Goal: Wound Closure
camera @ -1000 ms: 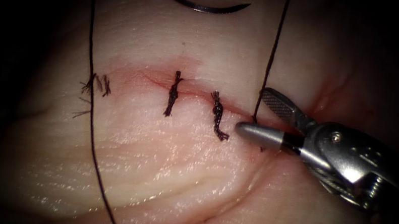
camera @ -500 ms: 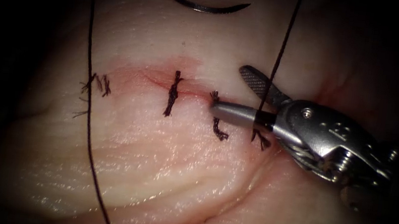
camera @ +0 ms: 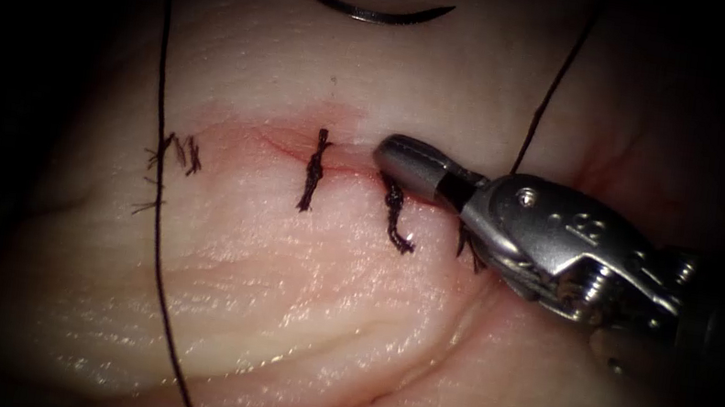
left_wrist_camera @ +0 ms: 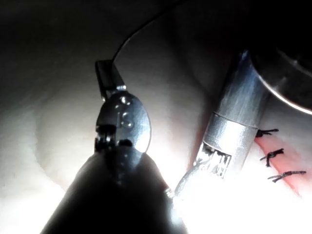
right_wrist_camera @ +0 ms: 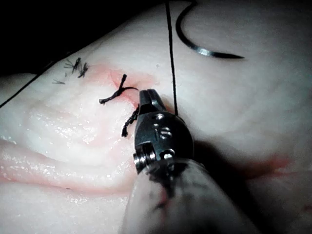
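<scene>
Over the last second the right end effector (camera: 405, 158) has slid leftward along the cut (camera: 296, 145), its spread jaws pressed together, now over the tied stitch (camera: 395, 217); it seems to pinch nothing, so it reads as repositioning. The thread (camera: 548, 106) passing behind it has swung rightward. The left end effector (left_wrist_camera: 105, 78) pinches that thread. The needle (camera: 359, 7) lies free on the tissue (camera: 277, 295) beyond the cut, long axis parallel to it, point rightward

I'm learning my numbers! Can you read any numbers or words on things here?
On the right pincer, wrist plate: perhaps "15", not sure.
On the left pincer, wrist plate: perhaps "13", not sure.
No other writing can be read.
</scene>
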You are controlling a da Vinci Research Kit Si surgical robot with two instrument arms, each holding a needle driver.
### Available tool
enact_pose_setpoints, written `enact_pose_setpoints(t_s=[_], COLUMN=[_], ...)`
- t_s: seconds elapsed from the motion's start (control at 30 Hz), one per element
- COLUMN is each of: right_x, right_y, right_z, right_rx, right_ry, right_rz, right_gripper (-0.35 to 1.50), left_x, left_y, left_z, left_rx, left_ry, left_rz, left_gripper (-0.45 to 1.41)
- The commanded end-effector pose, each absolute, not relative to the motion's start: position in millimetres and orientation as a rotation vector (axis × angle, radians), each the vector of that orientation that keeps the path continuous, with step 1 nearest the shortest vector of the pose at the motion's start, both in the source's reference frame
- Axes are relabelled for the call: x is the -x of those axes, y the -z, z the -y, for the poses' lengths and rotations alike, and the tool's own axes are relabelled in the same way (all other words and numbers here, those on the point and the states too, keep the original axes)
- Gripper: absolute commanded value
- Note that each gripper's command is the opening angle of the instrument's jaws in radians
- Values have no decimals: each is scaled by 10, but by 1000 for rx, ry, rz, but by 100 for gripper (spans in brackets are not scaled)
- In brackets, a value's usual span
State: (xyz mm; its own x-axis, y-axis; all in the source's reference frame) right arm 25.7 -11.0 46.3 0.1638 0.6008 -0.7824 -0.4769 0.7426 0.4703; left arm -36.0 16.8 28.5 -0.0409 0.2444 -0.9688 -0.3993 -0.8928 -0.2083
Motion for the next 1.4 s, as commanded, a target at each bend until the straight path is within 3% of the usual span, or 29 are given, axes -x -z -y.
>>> enact_pose_setpoints(t_s=[0.03,0.13,0.23,0.27,0.3,0.37,0.53,0.67,0.7,0.73,0.77,0.8,1.0,1.27,1.4], right_x=[-262,-256,-245,-241,-229,-209,-167,-136,-120,-112,-101,-94,-64,-62,-65], right_y=[-467,-461,-455,-453,-447,-439,-430,-427,-425,-425,-424,-424,-415,-391,-389], right_z=[102,97,101,103,110,121,137,146,149,150,150,149,133,133,136], right_rx=[-93,-36,-29,-27,-28,-30,2,61,94,112,126,140,271,252,232], right_ry=[-785,-740,-730,-722,-702,-663,-629,-671,-648,-630,-618,-598,-316,-185,-154], right_rz=[-1210,-1244,-1266,-1273,-1286,-1304,-1285,-1193,-1168,-1157,-1140,-1124,-968,-988,-994], right_gripper=[-35,-35,79,91,115,132,130,105,61,39,-4,-35,-33,-21,-18], left_x=[367,367,363,361,356,352,335,332,334,334,333,333,362,470,508], left_y=[-288,-286,-283,-282,-278,-275,-262,-250,-242,-239,-236,-232,-233,-284,-330], left_z=[-172,-168,-166,-165,-164,-161,-140,-112,-93,-85,-78,-67,-8,57,86], left_rx=[1811,1819,1832,1831,1822,1810,1820,1826,1836,1837,1849,1866,1919,1848,1807], left_ry=[-1989,-1990,-1996,-2006,-2024,-2048,-2070,-2083,-2089,-2093,-2094,-2094,-2126,-2385,-2601], left_rz=[-162,-157,-162,-172,-189,-213,-210,-229,-240,-245,-247,-250,-192,-147,18], left_gripper=[-45,-45,-45,-45,-45,-45,-45,-45,-45,-45,-45,-45,-45,-45,-45])
